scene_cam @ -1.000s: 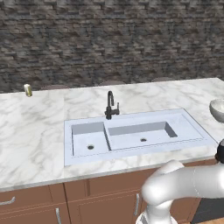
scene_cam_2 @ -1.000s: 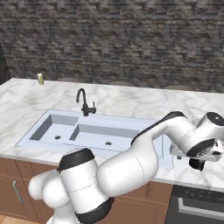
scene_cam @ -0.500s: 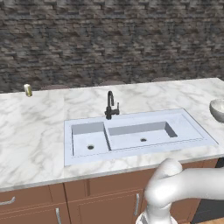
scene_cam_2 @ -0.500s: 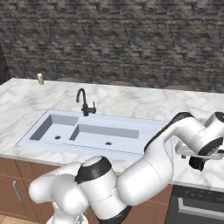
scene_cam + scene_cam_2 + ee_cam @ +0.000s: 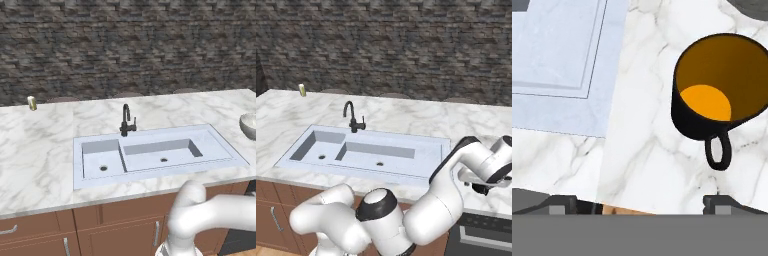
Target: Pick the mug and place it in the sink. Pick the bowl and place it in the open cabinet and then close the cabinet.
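The black mug (image 5: 719, 90) with its orange inside stands upright on the marble counter, its loop handle pointing toward the bottom of the hand view. My gripper (image 5: 644, 204) hovers above it and is open, with nothing between its tips; the mug lies off toward the right fingertip (image 5: 729, 202). In the right base view my gripper (image 5: 482, 188) points down at the counter right of the sink (image 5: 421, 172), and the arm hides part of the mug. The mottled grey-white bowl (image 5: 248, 125) sits at the counter's right edge. No open cabinet is in view.
The sink's pale rim (image 5: 562, 55) fills the upper left of the hand view. A black faucet (image 5: 126, 120) stands behind the basins. A small yellowish jar (image 5: 32, 103) sits far left by the stone wall. Brown base cabinets (image 5: 115, 225) run below the counter.
The arm has swung a little farther right and lower, leaving the left base view's right edge. The jaws have stayed open.
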